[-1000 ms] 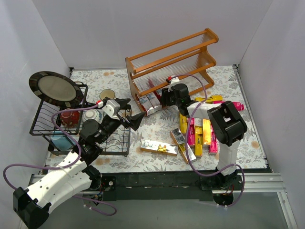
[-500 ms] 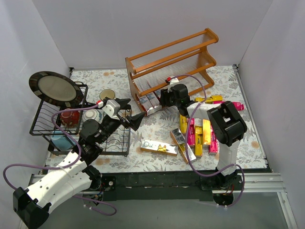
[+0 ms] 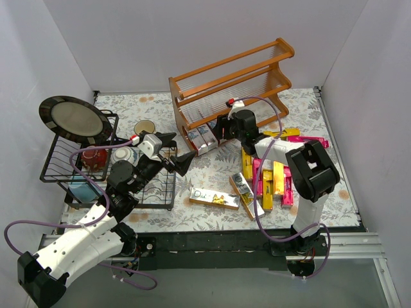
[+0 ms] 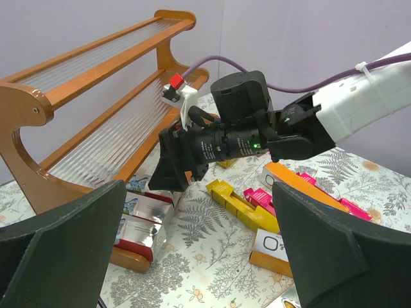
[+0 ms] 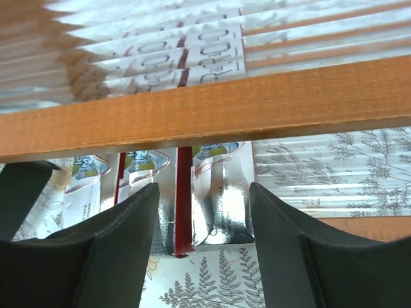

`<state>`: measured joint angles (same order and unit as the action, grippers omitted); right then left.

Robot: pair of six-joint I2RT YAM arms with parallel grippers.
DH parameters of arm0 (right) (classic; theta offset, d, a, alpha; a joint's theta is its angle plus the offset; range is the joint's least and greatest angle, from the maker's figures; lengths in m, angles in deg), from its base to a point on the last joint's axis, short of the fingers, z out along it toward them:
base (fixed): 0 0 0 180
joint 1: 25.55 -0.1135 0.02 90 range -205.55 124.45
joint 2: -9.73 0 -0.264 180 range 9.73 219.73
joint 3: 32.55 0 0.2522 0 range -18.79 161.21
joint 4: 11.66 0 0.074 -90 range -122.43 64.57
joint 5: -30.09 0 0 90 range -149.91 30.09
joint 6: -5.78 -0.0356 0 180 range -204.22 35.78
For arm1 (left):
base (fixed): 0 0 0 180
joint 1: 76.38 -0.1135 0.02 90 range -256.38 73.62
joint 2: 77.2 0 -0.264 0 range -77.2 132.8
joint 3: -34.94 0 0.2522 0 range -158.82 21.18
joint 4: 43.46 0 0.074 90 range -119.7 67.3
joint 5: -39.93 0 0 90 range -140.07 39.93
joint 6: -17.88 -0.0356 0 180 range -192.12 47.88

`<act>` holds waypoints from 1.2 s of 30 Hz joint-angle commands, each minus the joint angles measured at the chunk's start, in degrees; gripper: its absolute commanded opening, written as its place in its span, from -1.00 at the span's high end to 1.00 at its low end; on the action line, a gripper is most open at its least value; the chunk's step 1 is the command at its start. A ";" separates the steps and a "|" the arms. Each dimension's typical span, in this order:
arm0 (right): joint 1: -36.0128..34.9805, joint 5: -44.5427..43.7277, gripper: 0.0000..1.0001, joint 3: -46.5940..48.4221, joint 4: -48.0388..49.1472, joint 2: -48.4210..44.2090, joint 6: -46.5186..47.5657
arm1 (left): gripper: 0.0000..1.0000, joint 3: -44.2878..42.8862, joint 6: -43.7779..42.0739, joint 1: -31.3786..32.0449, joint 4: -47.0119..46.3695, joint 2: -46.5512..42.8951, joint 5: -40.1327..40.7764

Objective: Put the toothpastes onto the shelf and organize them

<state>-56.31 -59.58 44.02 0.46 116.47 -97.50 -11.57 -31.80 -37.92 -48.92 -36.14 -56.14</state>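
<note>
The orange-brown shelf (image 3: 231, 80) stands at the back; it also shows in the left wrist view (image 4: 96, 96). Three white/silver toothpaste cartons (image 3: 201, 138) lie side by side on its bottom tier. My right gripper (image 3: 223, 130) is open at that tier, its jaws on either side of the end of the rightmost silver carton (image 5: 221, 199), with a gap on the left side. More magenta and yellow cartons (image 3: 270, 176) lie piled on the table at the right, and a white and gold one (image 3: 215, 197) lies nearer the front. My left gripper (image 3: 178, 156) is open and empty.
A black wire dish rack (image 3: 58, 174) at the left holds a dark plate (image 3: 74, 120), a red cup (image 3: 95, 157) and a bowl. A small round dish (image 3: 144, 127) sits beside it. White walls close in the table on three sides.
My right arm has risen a little, its gripper still at the bottom tier. The left arm has not moved.
</note>
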 commanded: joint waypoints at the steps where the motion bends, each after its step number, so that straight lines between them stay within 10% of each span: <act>1: 0.61 -0.08 -0.34 0.82 2.68 -1.71 -3.59 | -0.96 -2.31 -0.06 -0.14 0.50 0.07 -0.61; 36: 2.73 13.81 0.07 1.53 5.05 6.03 -1.05 | -0.96 -2.14 -0.15 -0.22 0.50 0.34 -1.14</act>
<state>-52.64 -49.24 45.99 5.08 122.63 -100.02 -11.57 -31.80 -37.92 -48.92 -35.66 -56.71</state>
